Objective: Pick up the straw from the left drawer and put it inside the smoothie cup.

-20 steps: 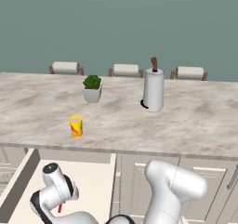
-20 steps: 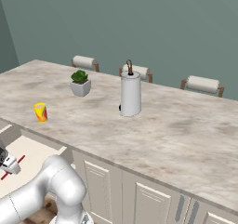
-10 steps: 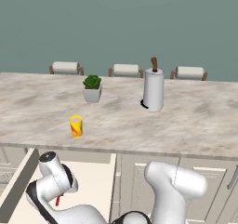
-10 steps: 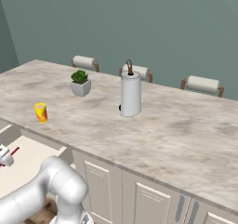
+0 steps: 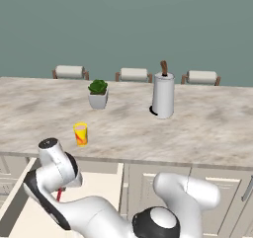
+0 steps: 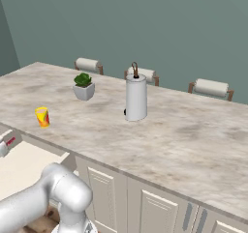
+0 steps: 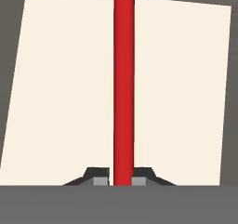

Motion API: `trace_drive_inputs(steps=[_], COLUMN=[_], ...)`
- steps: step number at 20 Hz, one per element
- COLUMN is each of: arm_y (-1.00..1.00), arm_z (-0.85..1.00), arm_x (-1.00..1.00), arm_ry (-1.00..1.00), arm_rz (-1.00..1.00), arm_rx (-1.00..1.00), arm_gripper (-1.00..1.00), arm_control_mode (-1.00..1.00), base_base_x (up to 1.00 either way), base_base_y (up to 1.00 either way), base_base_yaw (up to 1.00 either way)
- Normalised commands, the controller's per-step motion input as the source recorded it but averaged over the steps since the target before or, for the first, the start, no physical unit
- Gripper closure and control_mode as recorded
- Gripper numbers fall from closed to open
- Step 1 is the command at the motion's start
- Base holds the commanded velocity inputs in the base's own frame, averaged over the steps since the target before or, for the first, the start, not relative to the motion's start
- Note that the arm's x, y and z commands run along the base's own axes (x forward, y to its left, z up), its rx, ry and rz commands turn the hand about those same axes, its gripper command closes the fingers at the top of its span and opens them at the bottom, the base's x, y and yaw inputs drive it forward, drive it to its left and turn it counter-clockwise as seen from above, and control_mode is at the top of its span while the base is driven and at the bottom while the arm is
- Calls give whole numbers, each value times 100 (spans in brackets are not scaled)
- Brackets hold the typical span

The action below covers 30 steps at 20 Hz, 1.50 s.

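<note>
Over the left drawer, the gripper pinches the straw near its middle; thin, light and stiff, it probably swings easily; the smoothie cup waits on the counter.

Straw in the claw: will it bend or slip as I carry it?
The straw runs dead straight, so it is probably stiff. It is thin and smooth, clamped in the claw near its middle, so it may pivot or slip if swung fast.
</note>
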Motion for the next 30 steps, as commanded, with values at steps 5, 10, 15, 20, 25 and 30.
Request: trace_drive_inputs(steps=[5, 10, 15, 20, 25, 30], arm_y=[-1, -22, -43, -64, -53, -42], arm_z=[97, 78, 65, 50, 54, 50], arm_x=[0, 6, 10, 8, 5, 14], arm_ry=[1, 7, 11, 21, 19, 26], arm_rz=[0, 0, 0, 0, 0, 0], arm_rx=[3, 8, 10, 15, 19, 22], arm_gripper=[100, 100, 100, 100, 100, 100], arm_control_mode=[-100, -100, -100, -100, -100, -100], base_base_x=[0, 0, 0, 0, 0, 0], base_base_y=[0, 0, 0, 0, 0, 0], base_base_yaw=[0, 0, 0, 0, 0, 0])
